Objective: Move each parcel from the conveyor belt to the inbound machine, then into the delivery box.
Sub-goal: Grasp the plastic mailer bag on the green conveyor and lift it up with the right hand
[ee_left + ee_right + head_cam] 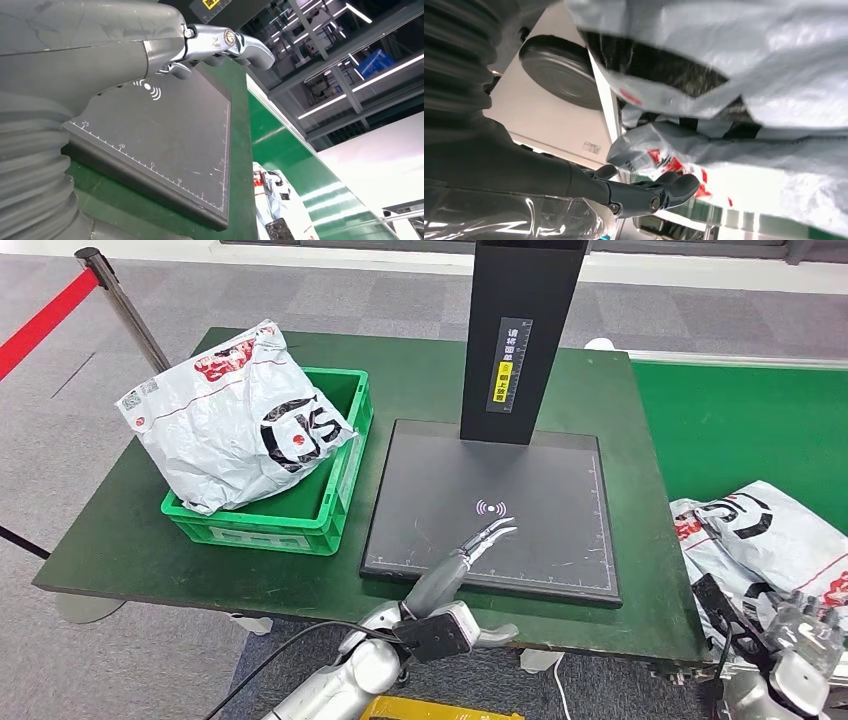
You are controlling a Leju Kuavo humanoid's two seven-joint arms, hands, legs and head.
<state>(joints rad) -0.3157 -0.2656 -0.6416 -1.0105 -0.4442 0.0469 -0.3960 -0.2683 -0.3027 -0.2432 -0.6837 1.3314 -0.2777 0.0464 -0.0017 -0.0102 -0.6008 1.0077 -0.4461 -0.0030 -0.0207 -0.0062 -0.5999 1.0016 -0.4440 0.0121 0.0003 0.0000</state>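
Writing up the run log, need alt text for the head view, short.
A green crate on a dark green table holds a grey parcel, beside a black scanner pad with an upright post. The left hand hovers empty over the pad; the right hand sits at another grey parcel on the green conveyor.

The right hand (800,640) is blurred and partly in front of the parcel (770,540), which the picture's edge cuts off.
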